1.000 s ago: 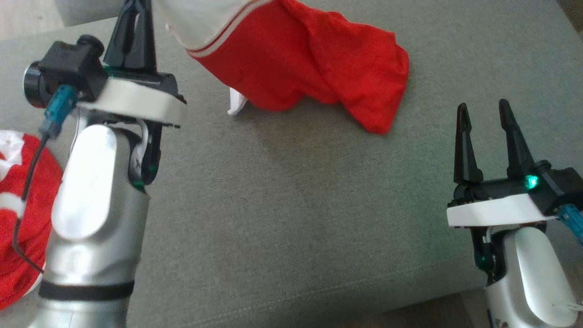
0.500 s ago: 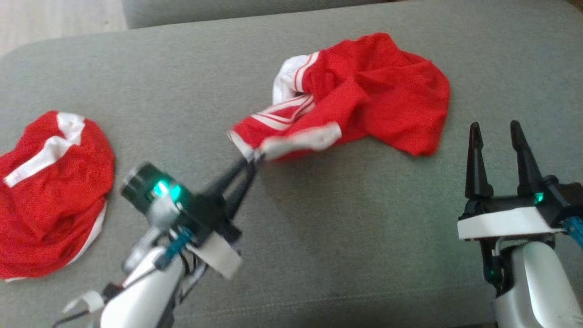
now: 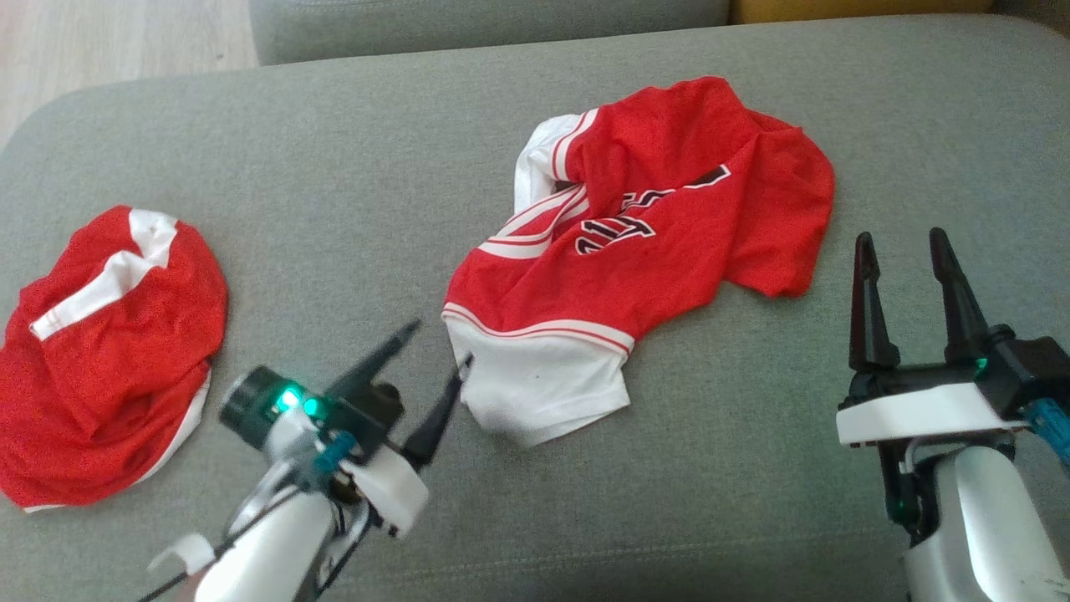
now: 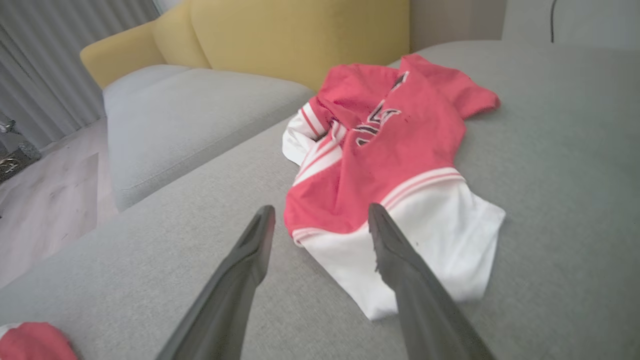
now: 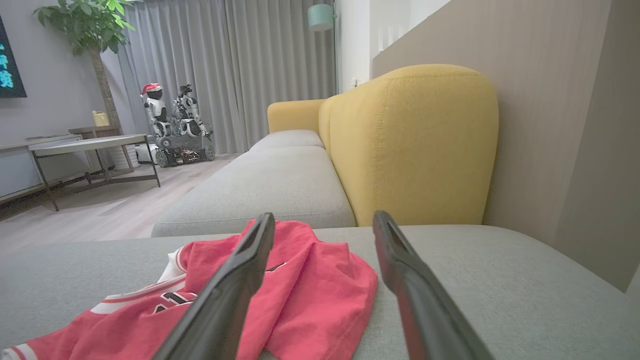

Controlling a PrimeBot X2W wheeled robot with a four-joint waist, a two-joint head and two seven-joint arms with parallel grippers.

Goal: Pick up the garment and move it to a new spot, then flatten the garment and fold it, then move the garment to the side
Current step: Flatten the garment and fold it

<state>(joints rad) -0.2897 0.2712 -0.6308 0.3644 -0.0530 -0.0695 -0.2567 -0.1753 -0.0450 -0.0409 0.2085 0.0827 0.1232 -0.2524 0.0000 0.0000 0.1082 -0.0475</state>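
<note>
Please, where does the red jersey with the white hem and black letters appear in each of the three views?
Head view: jersey at centre, slightly right, white hem toward the bottom.
Left wrist view: jersey right of centre, white hem nearest the camera.
Right wrist view: jersey at lower left, reaching the bottom edge.
Shared landmark: yellow backrest, beyond the jersey in every view.

A grey sofa seat (image 3: pixel 585 502) is spreading across the foreground, and a second grey seat (image 5: pixel 270 185) is lying beyond it along a yellow backrest (image 5: pixel 415 145). A crumpled red-and-white cloth (image 3: pixel 109 359) is lying near the front seat's left edge. Pale wooden floor (image 5: pixel 100 215) is showing beside the sofa. Grey curtains (image 5: pixel 225 65) are hanging at the far wall. A leafy plant (image 5: pixel 85 25), a low table (image 5: pixel 85 145) and a small wheeled machine (image 5: pixel 175 125) are standing before them.
</note>
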